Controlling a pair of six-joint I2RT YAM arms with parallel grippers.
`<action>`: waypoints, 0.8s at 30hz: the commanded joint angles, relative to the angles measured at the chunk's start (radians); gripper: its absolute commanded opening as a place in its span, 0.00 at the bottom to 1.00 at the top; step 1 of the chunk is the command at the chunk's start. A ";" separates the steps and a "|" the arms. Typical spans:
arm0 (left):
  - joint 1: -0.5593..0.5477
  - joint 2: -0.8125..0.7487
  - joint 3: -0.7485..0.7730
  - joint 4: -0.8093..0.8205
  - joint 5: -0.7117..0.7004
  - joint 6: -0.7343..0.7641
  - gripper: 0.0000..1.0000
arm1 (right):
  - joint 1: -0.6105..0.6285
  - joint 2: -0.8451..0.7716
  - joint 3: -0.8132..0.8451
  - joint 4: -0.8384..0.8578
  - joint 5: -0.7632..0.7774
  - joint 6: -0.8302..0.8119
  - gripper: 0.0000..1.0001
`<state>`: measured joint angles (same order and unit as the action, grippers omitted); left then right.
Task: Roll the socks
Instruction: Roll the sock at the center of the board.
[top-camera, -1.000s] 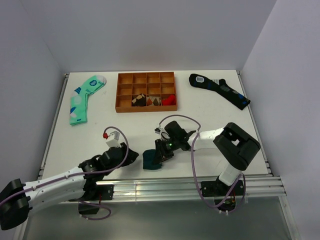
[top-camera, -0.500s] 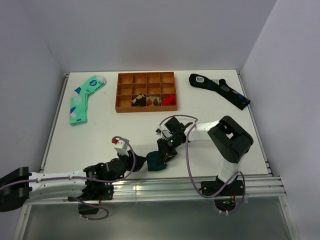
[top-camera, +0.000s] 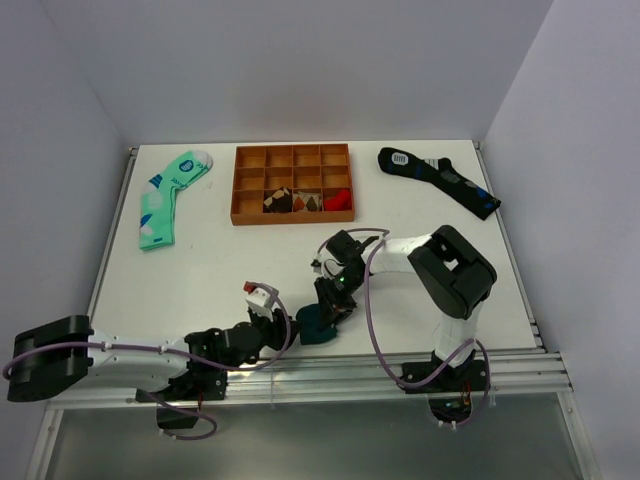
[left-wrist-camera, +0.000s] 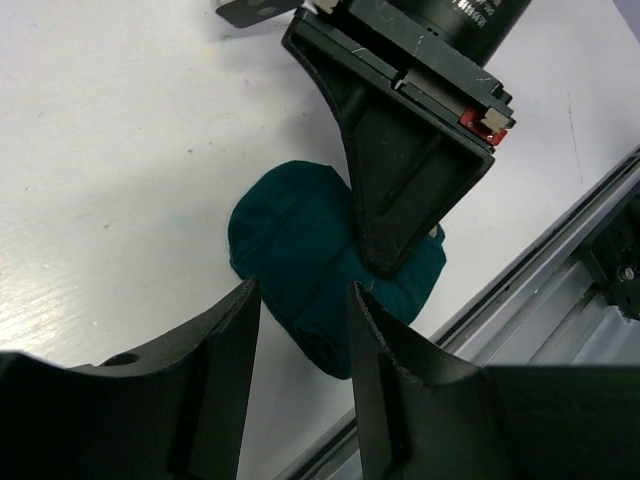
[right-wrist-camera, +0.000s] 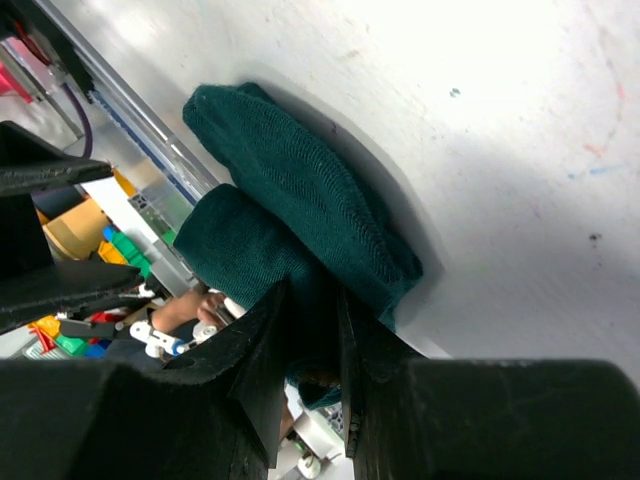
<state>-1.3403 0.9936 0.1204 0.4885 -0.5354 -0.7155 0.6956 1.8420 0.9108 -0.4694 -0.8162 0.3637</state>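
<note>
Since a second ago the left arm has swung rightward along the near edge. That has brought the left gripper (top-camera: 284, 326) from a short way left of the bundle to just beside it, while the socks (top-camera: 322, 323) have shifted slightly to the right. An aluminium rail (top-camera: 350, 372) runs along the front of the white table (top-camera: 200, 265). Just behind that rail, about midway along the front edge, the socks lie as one compact, partly rolled bundle of dark teal-green fabric. The left gripper lies low, pointing at the bundle from the left. Its fingers (left-wrist-camera: 225, 350) stand apart, and the left wrist view shows the bundle through the gap between them. Whether either finger touches the fabric cannot be determined. The right gripper (top-camera: 333, 300) comes down on the bundle from the far side at a steep tilt. Its fingers (right-wrist-camera: 262, 340) are drawn close together with a fold of teal fabric clamped between them, and the rest of the bundle bulges out beyond the tips. A purple cable (top-camera: 375, 300) loops from the right wrist back toward that arm's base. Toward the far side, an orange-brown compartment tray (top-camera: 238, 190) sits roughly centred, with small dark, brown and red items in its nearest row. Left of the tray lies a mint-green sock (top-camera: 160, 200) with white and blue markings. Right of it a black sock (top-camera: 440, 178) with blue patches and a white label lies diagonally. Both are well apart from the bundle.
</note>
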 joint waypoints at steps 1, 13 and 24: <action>-0.017 0.023 0.030 0.105 0.006 0.053 0.46 | -0.004 0.043 -0.004 -0.094 0.193 -0.071 0.14; -0.023 0.152 0.058 0.196 0.120 0.100 0.53 | -0.004 0.059 0.003 -0.109 0.206 -0.078 0.14; -0.057 0.224 0.097 0.183 0.114 0.105 0.53 | -0.005 0.060 0.022 -0.143 0.219 -0.088 0.14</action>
<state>-1.3689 1.2087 0.1738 0.6357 -0.4225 -0.6308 0.6937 1.8557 0.9356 -0.5655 -0.7963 0.3347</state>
